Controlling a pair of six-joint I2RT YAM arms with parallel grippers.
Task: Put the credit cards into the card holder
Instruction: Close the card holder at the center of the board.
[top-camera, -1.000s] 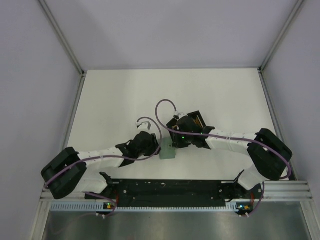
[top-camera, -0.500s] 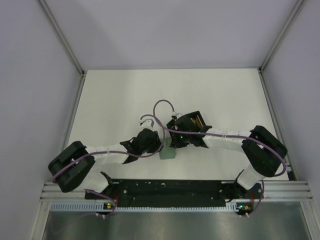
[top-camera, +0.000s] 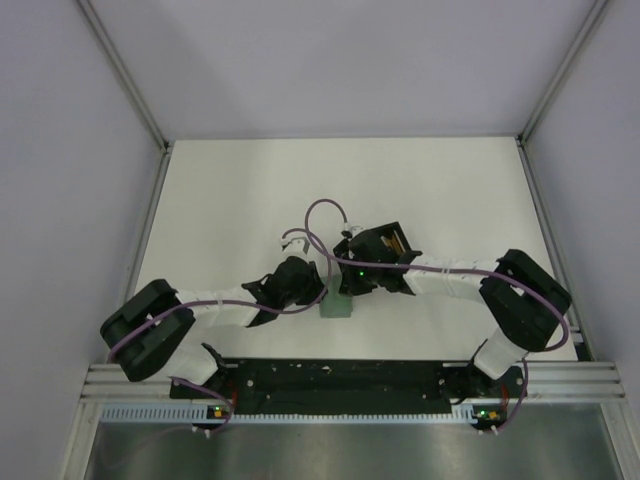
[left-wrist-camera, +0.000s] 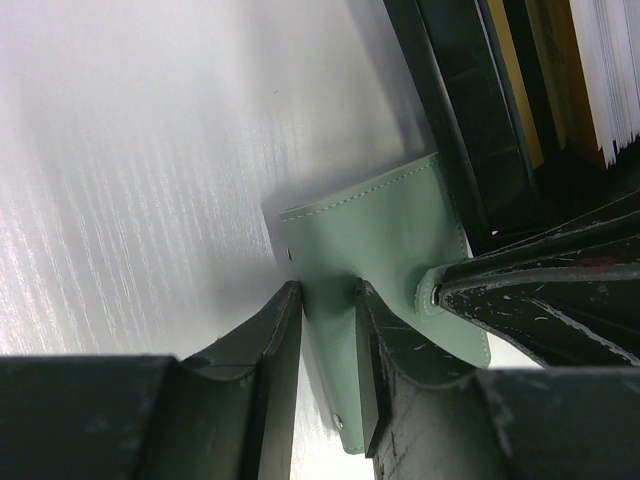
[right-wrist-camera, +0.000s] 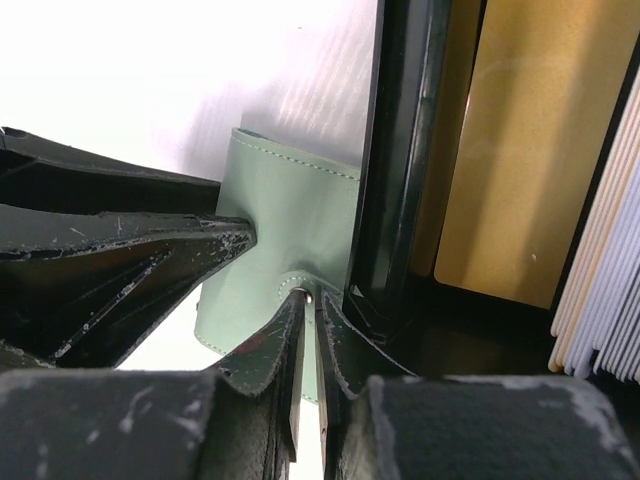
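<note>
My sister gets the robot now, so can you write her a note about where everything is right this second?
Left gripper: closing on the edge of the flat sage-green folding card holder.
Right gripper: shut on its snap tab.
Cards: thin yellow-orange plastic card and stack of white cards sit in the black open box beside it.
Done: holder gripped.
To do: open it, put every card in.
</note>
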